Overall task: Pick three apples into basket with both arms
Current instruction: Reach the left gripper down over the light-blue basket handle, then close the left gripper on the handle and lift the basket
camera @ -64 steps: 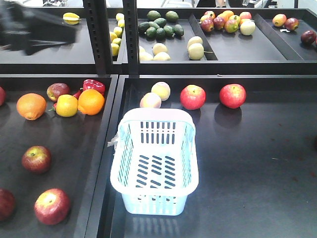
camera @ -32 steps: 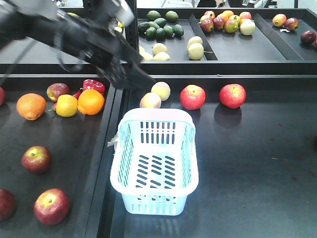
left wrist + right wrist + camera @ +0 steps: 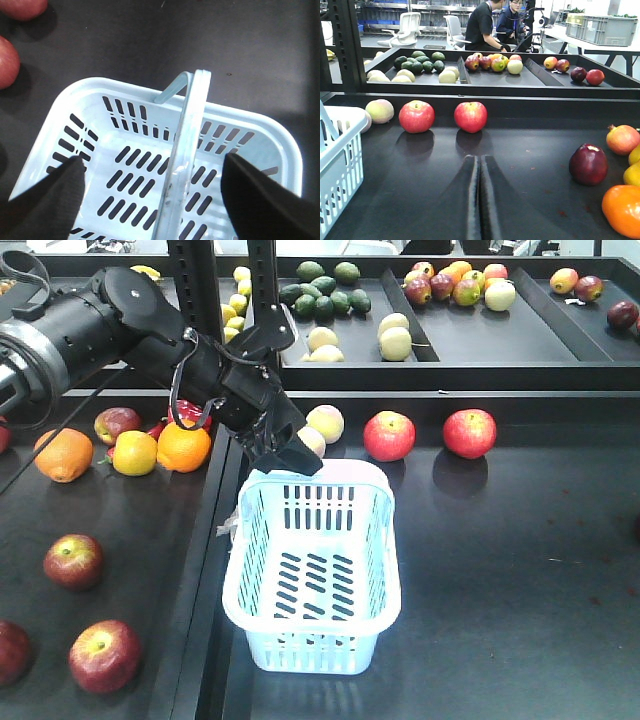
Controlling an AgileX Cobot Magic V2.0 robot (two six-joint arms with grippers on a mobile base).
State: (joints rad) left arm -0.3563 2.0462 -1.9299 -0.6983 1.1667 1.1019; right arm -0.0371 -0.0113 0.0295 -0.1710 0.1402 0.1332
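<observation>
- Near left corner of the bench [image 3: 500,590]: three apples [image 3: 73,560], loose and well apart, none collected yet.
- Middle: basket [image 3: 315,505], empty, mouth up to take fruit.
- Right of the basket: right hand [image 3: 480,200], pressed together, holding nothing, low over the bench, seemingly waiting.
- Over the basket's far rim: left hand [image 3: 155,190], spread wide, empty, probably coming down to the basket's handle.

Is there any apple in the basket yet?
No, the basket is empty; the front view shows only its bare slotted bottom.
</observation>
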